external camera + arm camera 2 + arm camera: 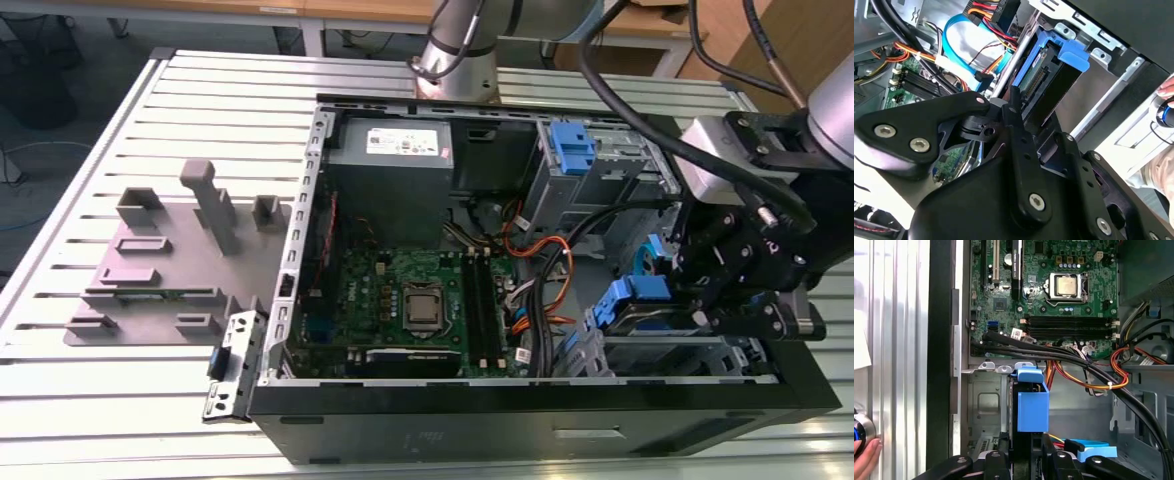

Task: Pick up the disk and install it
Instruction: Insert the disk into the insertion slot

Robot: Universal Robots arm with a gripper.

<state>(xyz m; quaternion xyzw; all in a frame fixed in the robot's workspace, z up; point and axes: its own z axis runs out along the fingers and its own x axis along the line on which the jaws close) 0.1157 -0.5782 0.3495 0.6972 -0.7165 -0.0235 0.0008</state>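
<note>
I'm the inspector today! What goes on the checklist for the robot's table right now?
Surface: slotted metal table with an open computer case lying on it.
Job's things: the disk stands on edge in the case's corner bay, blue handle showing.
Clutter: grey fixture block beside the case.
Grippers: gripper shut on the disk.
Cables: black and orange cables run past the bay.
Surroundings: a person's hand beside the case.
</note>
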